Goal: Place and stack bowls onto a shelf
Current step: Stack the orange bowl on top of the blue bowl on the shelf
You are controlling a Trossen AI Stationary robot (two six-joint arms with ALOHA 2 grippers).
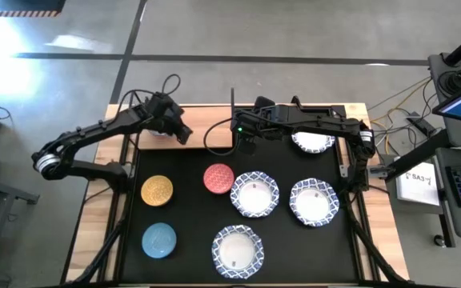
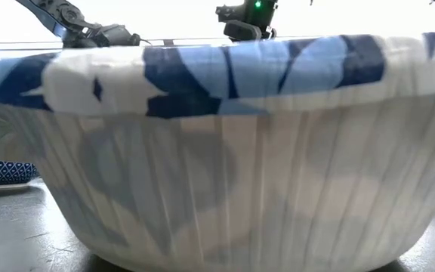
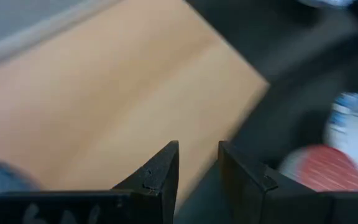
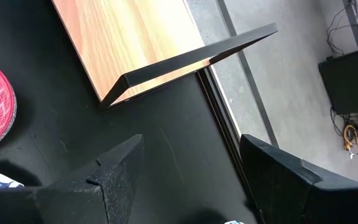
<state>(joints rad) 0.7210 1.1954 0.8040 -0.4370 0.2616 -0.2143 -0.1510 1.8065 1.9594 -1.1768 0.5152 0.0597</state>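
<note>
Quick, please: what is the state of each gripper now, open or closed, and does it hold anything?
Left gripper: fingers close together with a narrow gap, holding nothing, above the shelf.
Right gripper: open wide, empty, over the black mat near the shelf's edge.

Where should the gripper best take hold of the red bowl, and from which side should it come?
Probably at the rim, from above. The red bowl sits upside down on the black mat, opening downward. Take its left edge: a white bowl crowds its right side.

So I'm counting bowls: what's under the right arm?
A white bowl with a blue patterned rim shows partly beneath the right arm. The arm covers its far edge; anything else beneath is hidden.
</note>
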